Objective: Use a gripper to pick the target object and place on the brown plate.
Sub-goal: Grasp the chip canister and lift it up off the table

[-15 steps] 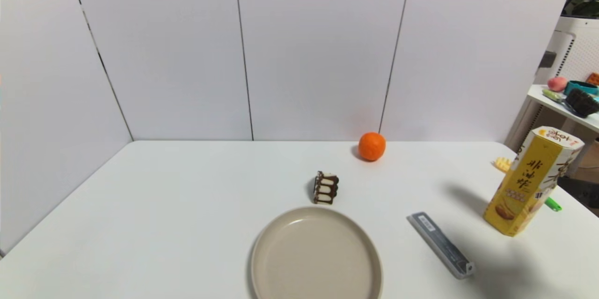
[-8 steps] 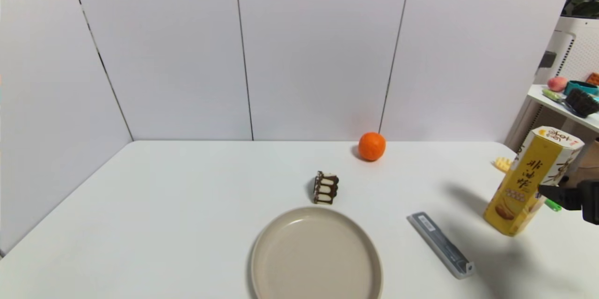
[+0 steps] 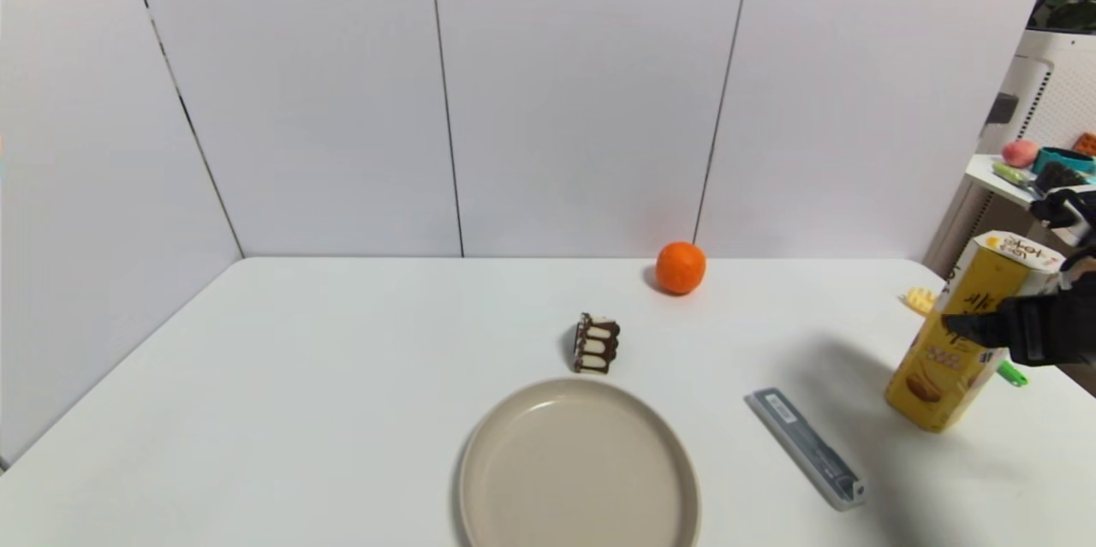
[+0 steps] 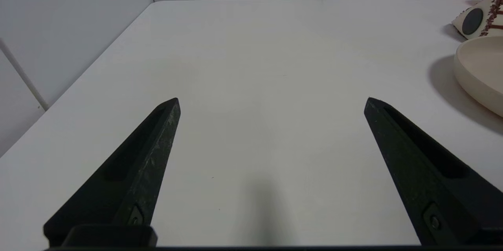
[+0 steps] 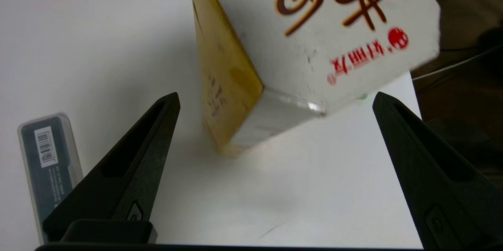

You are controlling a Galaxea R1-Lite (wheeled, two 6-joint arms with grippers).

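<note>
Right tool [image 5: 275, 99] has lowered in from the counter's [image 3: 342, 376] right edge, spread wide around the upright yellow snack box [image 3: 959, 341]; grasp pending, beige plate [image 3: 479, 478] waits at the near edge

The box [image 3: 959, 341] stands at the surface's [image 3: 342, 410] right edge, between the spread fingers of the right pincer [image 5: 275, 99]. Leftward, only the grey case [image 3: 805, 448] lies between box and plate [image 3: 579, 470]; bare surface lies left of the plate
</note>
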